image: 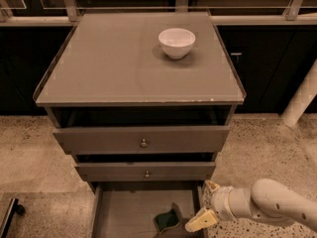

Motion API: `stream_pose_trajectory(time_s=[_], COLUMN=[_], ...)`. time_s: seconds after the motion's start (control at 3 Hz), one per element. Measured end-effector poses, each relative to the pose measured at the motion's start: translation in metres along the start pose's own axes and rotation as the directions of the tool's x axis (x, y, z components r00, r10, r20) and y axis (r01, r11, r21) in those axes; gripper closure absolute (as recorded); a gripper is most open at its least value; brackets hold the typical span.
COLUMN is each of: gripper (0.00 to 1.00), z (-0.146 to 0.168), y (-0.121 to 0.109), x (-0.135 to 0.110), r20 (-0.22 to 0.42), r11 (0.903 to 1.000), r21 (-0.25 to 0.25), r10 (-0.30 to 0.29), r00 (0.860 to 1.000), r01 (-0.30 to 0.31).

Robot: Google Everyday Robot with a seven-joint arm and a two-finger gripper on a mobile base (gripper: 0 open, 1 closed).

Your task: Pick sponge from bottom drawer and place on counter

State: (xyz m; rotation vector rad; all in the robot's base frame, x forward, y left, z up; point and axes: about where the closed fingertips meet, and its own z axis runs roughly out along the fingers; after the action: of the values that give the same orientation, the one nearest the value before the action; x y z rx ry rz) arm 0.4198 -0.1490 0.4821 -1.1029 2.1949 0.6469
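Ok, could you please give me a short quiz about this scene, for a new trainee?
1. True or false: the sponge lies in the bottom drawer.
2. What stands on the counter? A) white bowl B) cup C) plate
3. Fill in: the gripper, open, is low beside the sponge, on its ___ side in the picture.
Key: 1 true; 2 A; 3 right.

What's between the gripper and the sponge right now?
Nothing but a sliver of bare bottom drawer floor, seen in the camera view. The open gripper is at the drawer's right wall, just right of the sponge.
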Motion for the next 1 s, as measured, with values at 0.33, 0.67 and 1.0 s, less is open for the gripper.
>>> stream_pose_trajectory(time_s=[0.33,0.67,1.0], gripper=[0.0,0.0,0.0], z=[0.0,0.021,0.05], y=[0.001,-0.002,-0.017], x=[0.001,0.017,0.032], r20=[-0.002,0.009,0.059], r11=[0.9998,0.9985,0.9966], r21=[0.018,0.056,0.082], r10=[0.006,-0.001,-0.001], r00=[1.0,1.0,0.998], r01=[-0.006,0.0,-0.004])
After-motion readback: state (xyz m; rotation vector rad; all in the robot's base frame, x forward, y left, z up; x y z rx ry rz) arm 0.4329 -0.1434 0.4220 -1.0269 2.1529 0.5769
